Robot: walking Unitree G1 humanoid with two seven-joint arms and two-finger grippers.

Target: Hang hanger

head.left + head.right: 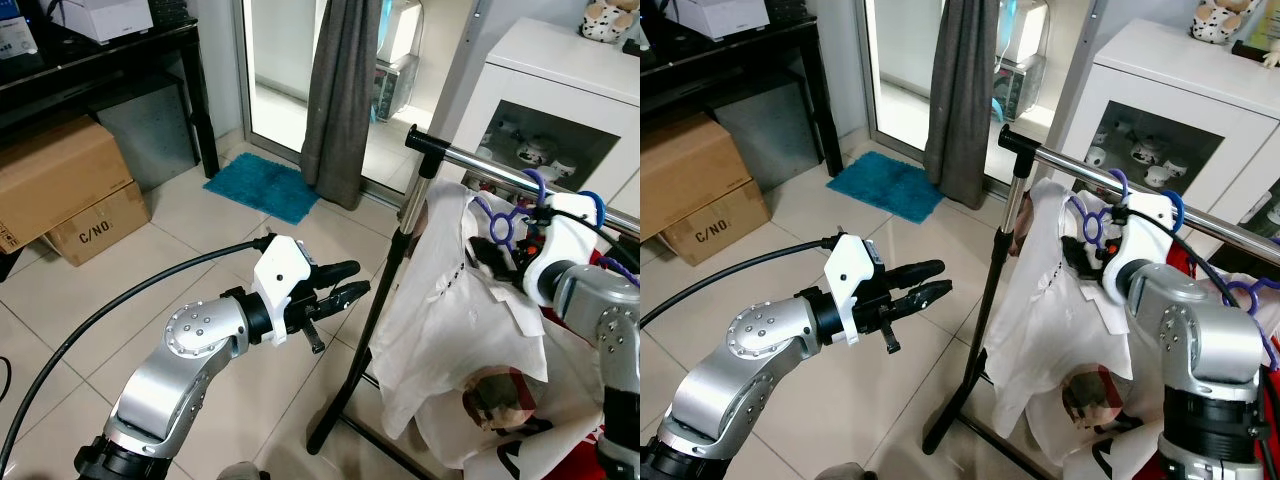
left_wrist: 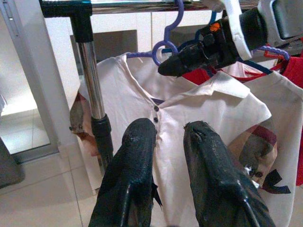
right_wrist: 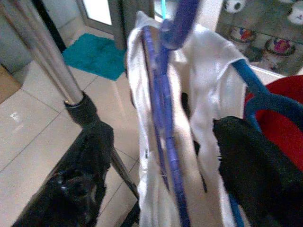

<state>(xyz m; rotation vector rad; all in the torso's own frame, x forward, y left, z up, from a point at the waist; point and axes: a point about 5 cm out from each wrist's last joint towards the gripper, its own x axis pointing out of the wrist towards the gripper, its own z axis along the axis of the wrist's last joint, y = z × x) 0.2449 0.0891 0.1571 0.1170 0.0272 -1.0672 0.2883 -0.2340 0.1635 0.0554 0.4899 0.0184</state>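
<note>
Hanging step: hook looks seated; what remains, by my read, is a clean let-go.
Rack: chrome clothes rail on a black-jointed stand (image 1: 480, 166) runs just above the right gripper, its upright post beside and below the fingers.
Shirt: white collared button shirt with a printed patch (image 1: 450, 300) drapes straight down under the right gripper, between it and the left one.
Hanger: purple plastic hanger with a looped hook (image 2: 168, 35) carries the shirt; hook appears over the rail, neck passing between the right fingers.
Right gripper: right gripper (image 3: 161, 146) sits up at the hanger's neck, fingers spread on either side of the purple bar, a gap on each side, so released rather than pinching.
Left gripper: left gripper (image 2: 163, 156) hovers well short of the shirt front, pointed at its buttons, fingers a little apart, holding nothing.
Neighbours: blue plastic hanger with a red garment (image 3: 265, 99) hangs just beyond the right fingers.
Advice: draw the right fingers straight back along their own line, level, so neither snags collar or the blue hanger; keep the left clear unless the shirt swings.
</note>
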